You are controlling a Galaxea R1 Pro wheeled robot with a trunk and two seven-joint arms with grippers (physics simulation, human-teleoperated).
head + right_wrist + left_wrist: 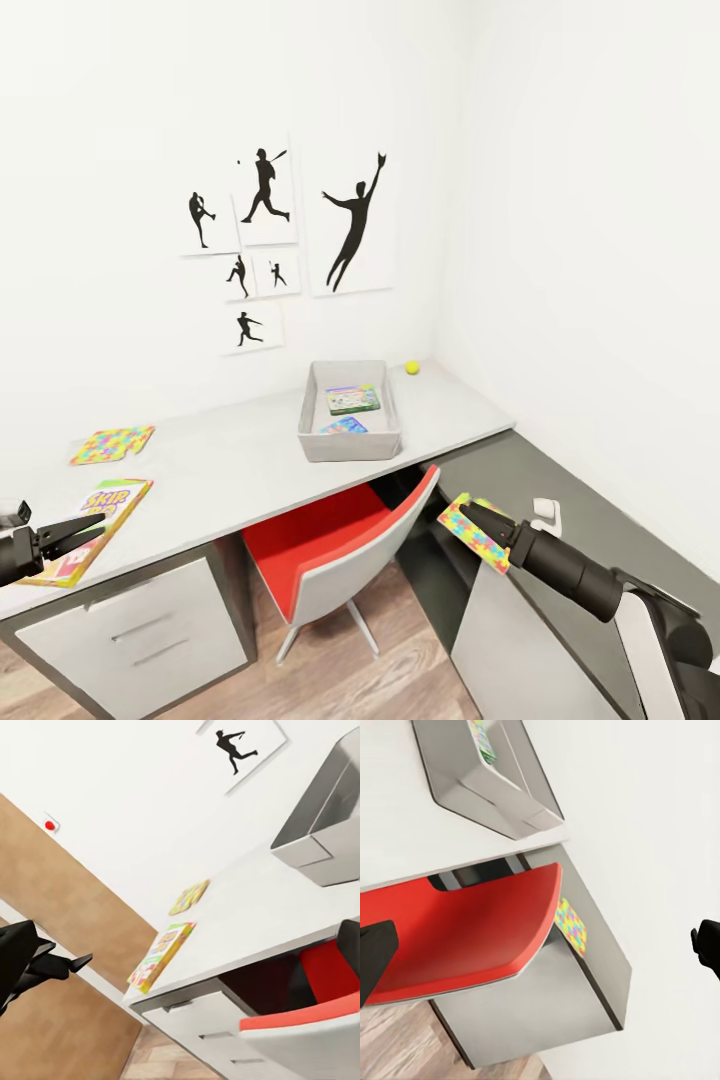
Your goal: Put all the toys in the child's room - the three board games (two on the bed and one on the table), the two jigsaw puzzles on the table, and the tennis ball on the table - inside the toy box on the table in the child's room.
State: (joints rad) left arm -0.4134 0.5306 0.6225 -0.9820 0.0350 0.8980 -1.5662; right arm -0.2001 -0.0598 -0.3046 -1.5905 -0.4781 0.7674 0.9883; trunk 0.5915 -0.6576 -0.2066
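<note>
R hand (478, 522) open, empty, beside jigsaw puzzle (470, 535), L hand (75, 533) open, empty, beside board game (95, 515)

Grey worktop (250, 455) running along the white wall. Resting on it: a grey toy box (350, 440) near the middle, a yellow-green tennis ball (412, 367) just beyond the box's far right corner, a multicoloured jigsaw puzzle (112, 444) toward the left, and a yellow board game (95, 515) at the left front edge.
</note>
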